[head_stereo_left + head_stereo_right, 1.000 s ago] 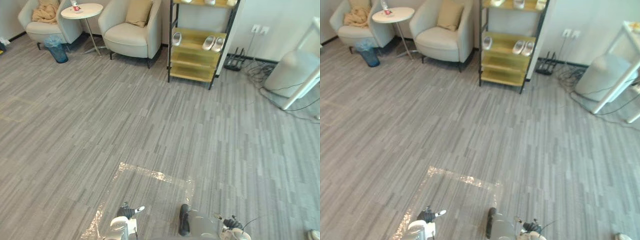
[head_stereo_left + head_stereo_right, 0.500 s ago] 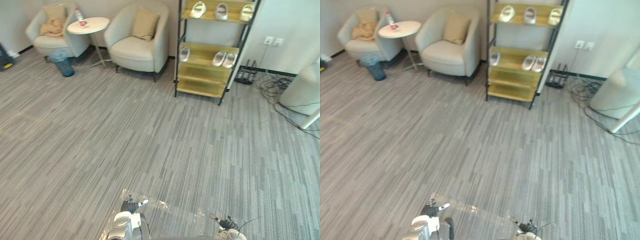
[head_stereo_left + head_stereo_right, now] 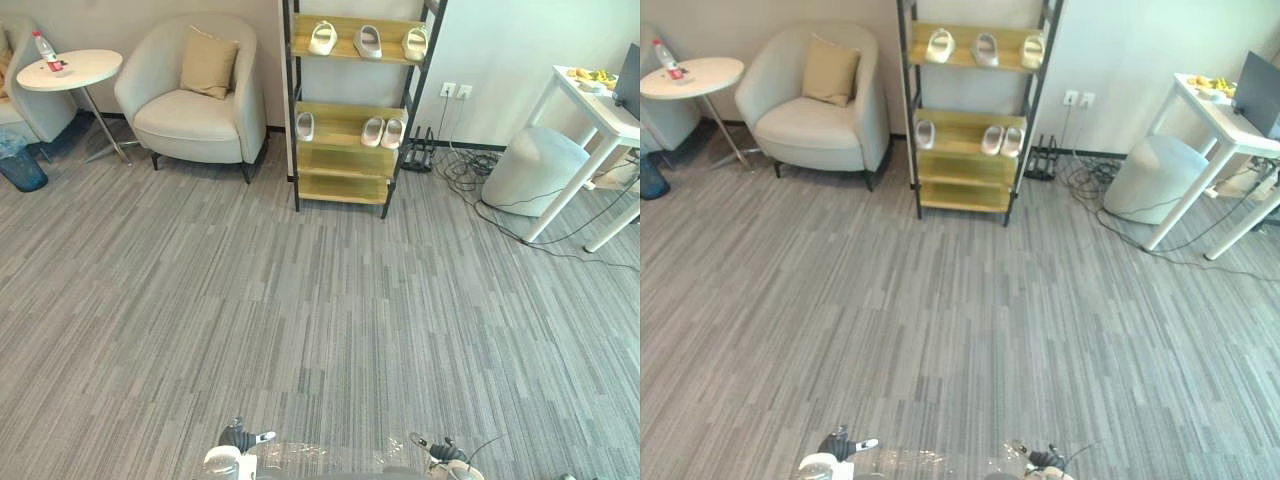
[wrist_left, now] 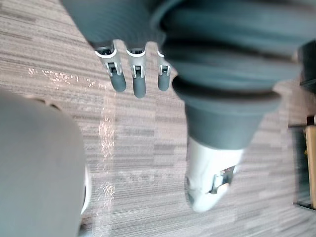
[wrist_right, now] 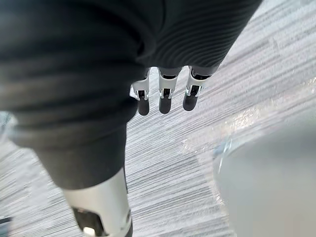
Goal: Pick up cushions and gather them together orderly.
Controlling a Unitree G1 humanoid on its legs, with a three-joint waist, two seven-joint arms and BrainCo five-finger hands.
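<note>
A tan cushion [image 3: 208, 63] leans upright against the back of a light grey armchair [image 3: 190, 115] at the far wall, well away across the carpet. My left hand [image 4: 133, 74] hangs low by my side with straight fingers and nothing in it. My right hand [image 5: 165, 94] hangs the same way on the other side, fingers straight over bare carpet, empty. Both hands sit at the very bottom edge of the eye views, far from the armchair.
A wooden shoe rack [image 3: 355, 100] with pale slippers stands right of the armchair. A round white side table [image 3: 65, 70] with a bottle and a blue bin [image 3: 20, 170] are far left. A grey pouf [image 3: 535, 170], a white desk [image 3: 600, 100] and floor cables [image 3: 480, 175] lie to the right.
The camera has swung right and lifted: armchair and shoe rack slid left in the picture, the pouf and desk came in. Both hands still hang low and empty.
</note>
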